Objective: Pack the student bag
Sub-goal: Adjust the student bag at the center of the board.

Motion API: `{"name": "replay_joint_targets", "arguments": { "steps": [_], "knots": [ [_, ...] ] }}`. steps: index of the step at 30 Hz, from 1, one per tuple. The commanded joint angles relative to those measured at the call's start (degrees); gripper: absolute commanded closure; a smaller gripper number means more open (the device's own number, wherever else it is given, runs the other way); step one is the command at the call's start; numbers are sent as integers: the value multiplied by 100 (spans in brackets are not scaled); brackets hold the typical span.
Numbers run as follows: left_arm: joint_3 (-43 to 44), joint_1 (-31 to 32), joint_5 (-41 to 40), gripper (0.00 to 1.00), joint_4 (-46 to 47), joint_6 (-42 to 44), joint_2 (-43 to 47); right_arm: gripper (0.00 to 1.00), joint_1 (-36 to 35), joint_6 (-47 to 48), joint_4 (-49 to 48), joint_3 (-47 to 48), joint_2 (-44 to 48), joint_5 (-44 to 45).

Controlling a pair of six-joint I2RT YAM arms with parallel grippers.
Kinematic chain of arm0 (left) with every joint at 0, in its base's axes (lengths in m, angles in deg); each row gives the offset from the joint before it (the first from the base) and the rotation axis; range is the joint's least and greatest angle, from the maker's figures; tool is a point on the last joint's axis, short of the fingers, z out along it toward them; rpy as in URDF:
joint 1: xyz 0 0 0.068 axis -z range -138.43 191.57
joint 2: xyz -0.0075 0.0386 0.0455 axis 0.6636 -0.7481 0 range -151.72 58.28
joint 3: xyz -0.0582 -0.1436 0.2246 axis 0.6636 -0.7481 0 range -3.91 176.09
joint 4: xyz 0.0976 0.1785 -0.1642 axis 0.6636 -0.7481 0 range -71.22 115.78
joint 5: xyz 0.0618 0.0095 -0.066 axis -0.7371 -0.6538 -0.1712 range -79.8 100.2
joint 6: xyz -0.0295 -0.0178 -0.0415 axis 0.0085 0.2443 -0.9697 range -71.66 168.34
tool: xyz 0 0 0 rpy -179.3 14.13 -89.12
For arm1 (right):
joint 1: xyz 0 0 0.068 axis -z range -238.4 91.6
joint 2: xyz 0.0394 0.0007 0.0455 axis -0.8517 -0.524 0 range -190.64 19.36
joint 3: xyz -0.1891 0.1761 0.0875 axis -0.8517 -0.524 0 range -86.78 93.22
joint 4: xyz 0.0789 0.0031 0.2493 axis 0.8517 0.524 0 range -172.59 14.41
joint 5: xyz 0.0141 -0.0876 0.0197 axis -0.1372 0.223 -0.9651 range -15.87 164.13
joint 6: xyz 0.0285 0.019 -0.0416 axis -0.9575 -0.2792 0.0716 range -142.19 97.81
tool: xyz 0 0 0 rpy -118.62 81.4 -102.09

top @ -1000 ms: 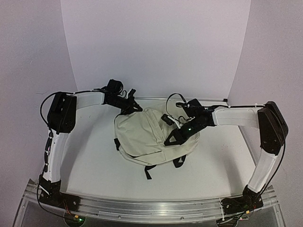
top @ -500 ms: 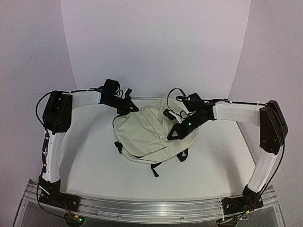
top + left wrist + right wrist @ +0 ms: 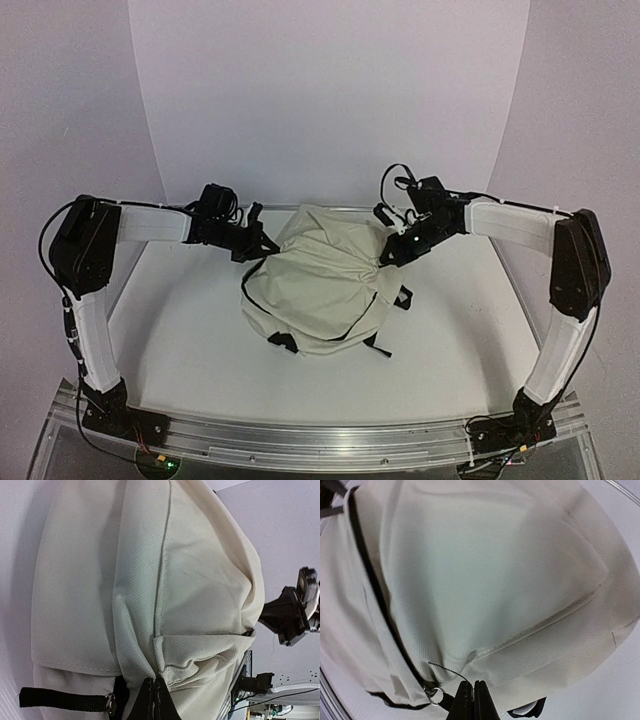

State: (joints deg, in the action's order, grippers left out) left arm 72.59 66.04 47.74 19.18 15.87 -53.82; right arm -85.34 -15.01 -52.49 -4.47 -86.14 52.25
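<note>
- Left gripper [image 3: 154, 697] pinches a side seam of the student bag [image 3: 318, 288]; right gripper [image 3: 473, 696] is clamped on cloth beside the zipper ring [image 3: 434, 694].
- Bag sits mid-table [image 3: 170, 330], between both grips.
- Soft, floppy, probably light; seams and straps hold best.
- Both arms reach forward, wrists turned inward.

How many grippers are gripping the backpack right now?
2: the left gripper pinches the backpack's far-left edge, the right gripper its far-right edge; none hidden.
</note>
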Motion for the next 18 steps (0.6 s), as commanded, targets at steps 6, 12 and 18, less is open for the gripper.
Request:
{"name": "replay_joint_targets", "arguments": {
  "steps": [6,12,18],
  "knots": [
    [-1386,409,-1355,95,8,-361,1409,91,346,-92,674,1137,-802,1087],
    [-1369,401,-1947,44,-515,-173,2027,44,439,-176,875,1029,-127,301],
    [-294,456,-1667,27,-1120,384,1634,34,457,-499,855,651,275,-423]
  ]
}}
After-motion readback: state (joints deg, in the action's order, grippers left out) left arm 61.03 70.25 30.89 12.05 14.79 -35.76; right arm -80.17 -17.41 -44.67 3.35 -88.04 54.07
